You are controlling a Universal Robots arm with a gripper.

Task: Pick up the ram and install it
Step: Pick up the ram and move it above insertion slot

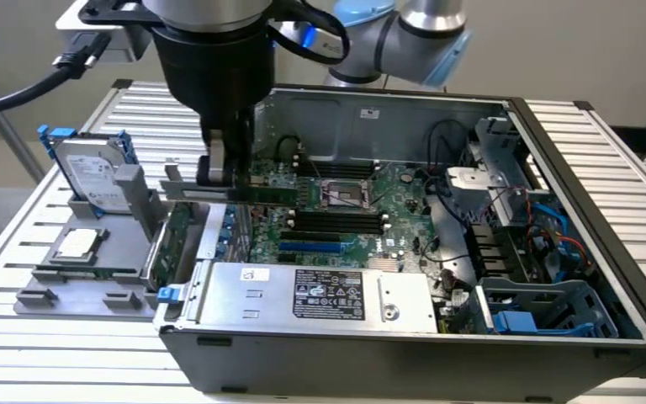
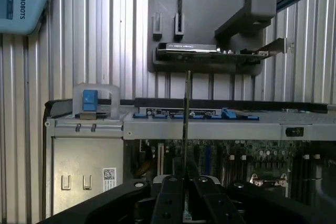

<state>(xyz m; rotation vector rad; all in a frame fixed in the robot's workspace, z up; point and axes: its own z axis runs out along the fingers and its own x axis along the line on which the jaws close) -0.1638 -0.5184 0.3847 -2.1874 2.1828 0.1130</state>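
Nearest the camera in the exterior view is the front wall of the computer case (image 1: 413, 353), with the grey power supply (image 1: 312, 295) just behind it. Beyond that lies the motherboard (image 1: 346, 210), whose dark memory slots (image 1: 340, 220) look unfilled. Above the board's side toward the exterior view's left hangs the gripper (image 1: 222, 177), fingers clamped on the ram (image 1: 267, 195). The ram lies level and edge-down, above the case floor and clear of the slots. In the wrist view the gripper (image 2: 185, 192) pinches the same ram (image 2: 187, 114), seen edge-on as a thin line over the case rim.

Outside the case, at the exterior view's left, a grey tray (image 1: 31, 296) carries the expansion card (image 1: 164, 240) and a processor (image 1: 76, 244), with the hard drive (image 1: 90, 172) standing furthest back.

As I judge it, the pick-up is done and the ram is carried over the case; seating it in a slot remains.

The slot latches are too small to read, I cannot tell whether the ram lines up with any slot, and the arm is cut off at the upper edge of the frame
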